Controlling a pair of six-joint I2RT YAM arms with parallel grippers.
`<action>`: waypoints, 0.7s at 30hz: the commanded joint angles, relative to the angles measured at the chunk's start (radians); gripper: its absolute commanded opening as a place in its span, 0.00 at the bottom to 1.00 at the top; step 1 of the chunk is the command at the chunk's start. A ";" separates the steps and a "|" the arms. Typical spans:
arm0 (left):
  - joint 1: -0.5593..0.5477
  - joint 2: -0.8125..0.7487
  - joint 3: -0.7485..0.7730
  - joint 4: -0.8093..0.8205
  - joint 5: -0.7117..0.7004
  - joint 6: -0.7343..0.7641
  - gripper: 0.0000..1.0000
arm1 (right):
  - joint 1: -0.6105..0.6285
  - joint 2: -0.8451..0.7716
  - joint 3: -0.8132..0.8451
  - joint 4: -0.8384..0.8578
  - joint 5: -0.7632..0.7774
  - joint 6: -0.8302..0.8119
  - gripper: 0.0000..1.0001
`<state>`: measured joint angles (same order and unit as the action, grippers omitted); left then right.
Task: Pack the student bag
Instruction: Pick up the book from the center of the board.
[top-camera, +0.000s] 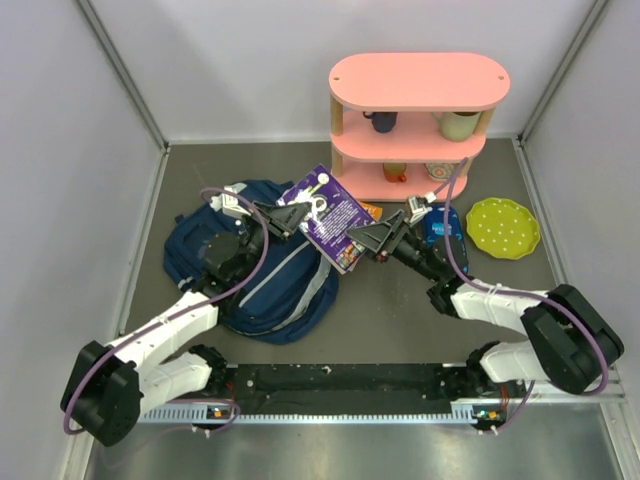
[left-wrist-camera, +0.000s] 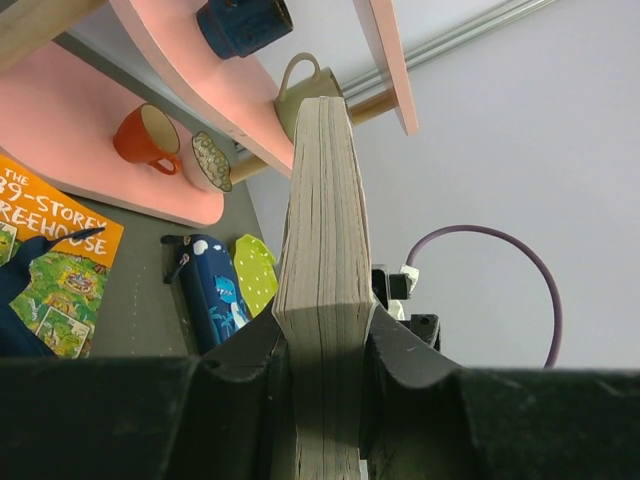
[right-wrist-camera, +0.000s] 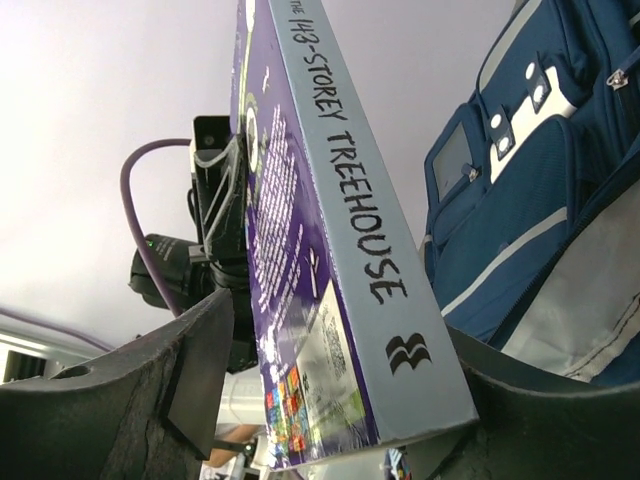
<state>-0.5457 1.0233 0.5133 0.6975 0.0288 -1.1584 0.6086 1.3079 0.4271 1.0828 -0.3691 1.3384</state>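
Books two: purple book (top-camera: 330, 215) pinched by left gripper (top-camera: 300, 213) and right gripper (top-camera: 372, 238), orange book (left-wrist-camera: 60, 235) lying flat; one backpack (top-camera: 265, 295) — navy, grey lining.

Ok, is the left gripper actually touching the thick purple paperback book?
Touching. The left wrist view shows the left gripper closed on the purple paperback book, a black finger pressed flat against each cover.

This looks like a robot test room, not a home. Plain white walls (top-camera: 70, 120) close in a grey table (top-camera: 400, 310). Two robot arms (top-camera: 165, 335) are bolted to a metal rail (top-camera: 340, 408), with purple cables (left-wrist-camera: 470, 229) on them.
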 joint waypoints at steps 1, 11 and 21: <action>0.001 -0.020 -0.001 0.140 -0.020 -0.030 0.00 | 0.039 -0.004 0.035 0.120 0.028 0.007 0.61; 0.001 -0.026 -0.001 0.140 -0.041 -0.023 0.00 | 0.079 -0.067 -0.017 0.058 0.154 -0.021 0.33; 0.001 -0.040 -0.006 0.082 -0.052 -0.006 0.00 | 0.079 -0.154 -0.017 -0.047 0.191 -0.076 0.00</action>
<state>-0.5549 1.0161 0.4938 0.7227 0.0212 -1.1839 0.6819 1.2175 0.4053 1.0351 -0.2337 1.3186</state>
